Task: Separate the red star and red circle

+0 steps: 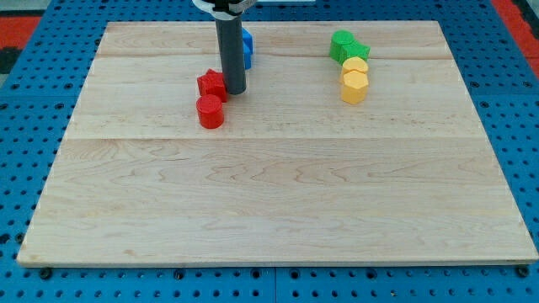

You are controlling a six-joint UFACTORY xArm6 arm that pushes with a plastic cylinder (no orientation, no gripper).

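The red star (211, 84) lies on the wooden board (278, 194) at the view's upper left. The red circle (210, 111) sits just below it, touching or nearly touching it. My tip (234, 90) is down on the board right beside the star's right edge, above and to the right of the red circle. The rod rises straight up from there and hides part of a blue block behind it.
A blue block (248, 46) shows behind the rod near the view's top. At the upper right sit two green blocks (347, 46) and below them a yellow block (355, 66) and a yellow hexagon (354, 86), clustered together. Blue pegboard surrounds the board.
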